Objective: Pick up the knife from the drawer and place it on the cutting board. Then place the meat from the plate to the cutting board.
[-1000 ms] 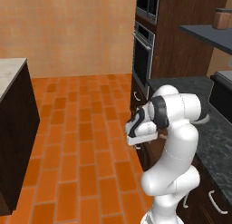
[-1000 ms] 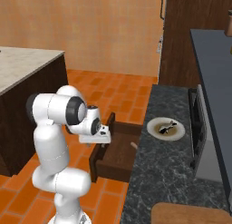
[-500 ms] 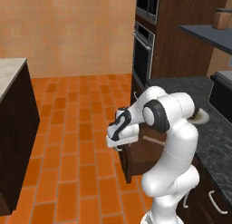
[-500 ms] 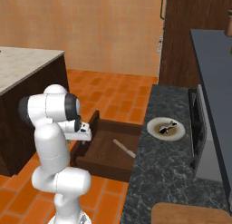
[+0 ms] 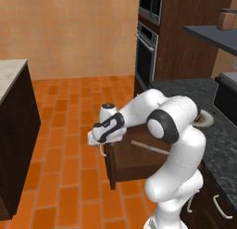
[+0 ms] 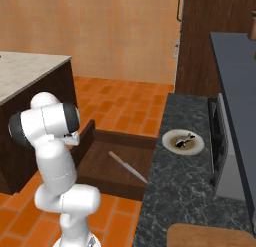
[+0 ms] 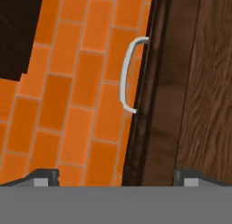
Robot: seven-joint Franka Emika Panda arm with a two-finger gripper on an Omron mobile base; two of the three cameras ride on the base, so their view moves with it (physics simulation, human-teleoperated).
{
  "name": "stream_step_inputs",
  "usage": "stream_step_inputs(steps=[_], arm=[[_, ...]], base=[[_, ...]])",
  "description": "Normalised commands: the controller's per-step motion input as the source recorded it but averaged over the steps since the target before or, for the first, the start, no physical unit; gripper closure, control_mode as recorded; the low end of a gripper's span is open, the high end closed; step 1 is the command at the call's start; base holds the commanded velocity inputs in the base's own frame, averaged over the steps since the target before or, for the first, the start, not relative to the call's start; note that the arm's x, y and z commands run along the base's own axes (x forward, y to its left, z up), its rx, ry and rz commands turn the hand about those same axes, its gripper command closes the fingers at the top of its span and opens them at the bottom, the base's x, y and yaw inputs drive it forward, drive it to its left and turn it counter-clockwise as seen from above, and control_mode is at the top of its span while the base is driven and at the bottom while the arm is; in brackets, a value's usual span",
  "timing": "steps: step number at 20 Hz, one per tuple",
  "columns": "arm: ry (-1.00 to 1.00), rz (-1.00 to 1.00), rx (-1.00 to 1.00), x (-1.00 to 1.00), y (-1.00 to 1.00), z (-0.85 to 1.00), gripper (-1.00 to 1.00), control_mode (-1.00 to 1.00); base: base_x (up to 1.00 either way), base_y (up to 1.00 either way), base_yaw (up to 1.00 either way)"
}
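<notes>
- One knife [image 6: 128, 166] lies flat and slantwise on the floor of the pulled-out drawer [image 6: 107, 163], blade toward the counter side and pale handle toward the drawer front; in the left base view it shows as a thin light streak [image 5: 149, 147] on the dark wood.
- It looks light, stiff and thin. The blade is probably slick and lies low against the wood, so I judge the tan wooden handle the better place to take hold, pinched across its narrow width.
- The drawer is a dark brown box with visible grain. Its small curved silver handle [image 7: 128, 74] stands out from the front edge over the orange brick floor.
- The gripper [image 5: 99, 136] hovers just outside the drawer front, near that handle. Its two dark fingertips [image 7: 46, 176] sit far apart at the bottom of the hand view, so the jaws stand wide with nothing between them.
- On the speckled dark stone counter [image 6: 185, 191] beside the drawer sits the round white plate [image 6: 183, 141], carrying the small lumpy meat [image 6: 186, 139], which is likely soft and a little slippery.
- A rounded corner of the light wooden cutting board [image 6: 210, 236] shows at the near end of the counter, well apart from the plate.
</notes>
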Motion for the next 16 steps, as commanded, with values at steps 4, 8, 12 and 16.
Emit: stream_step_inputs(steps=[4,8,12,16], arm=[[-0.23,-0.08,0.01,-0.08,0.03,1.0,-1.0,-1.0],[-0.03,-0.09,0.0,-0.09,-0.69,1.0,-1.0,-1.0],[0.0,-0.07,0.0,-0.21,-1.0,1.0,-1.0,-1.0],[0.0,0.01,-0.04,-0.23,-1.0,0.63,-1.0,-1.0]], base=[[0.0,0.0,0.0],[0.0,0.0,0.0],[0.0,0.0,0.0],[0.0,0.0,0.0]])
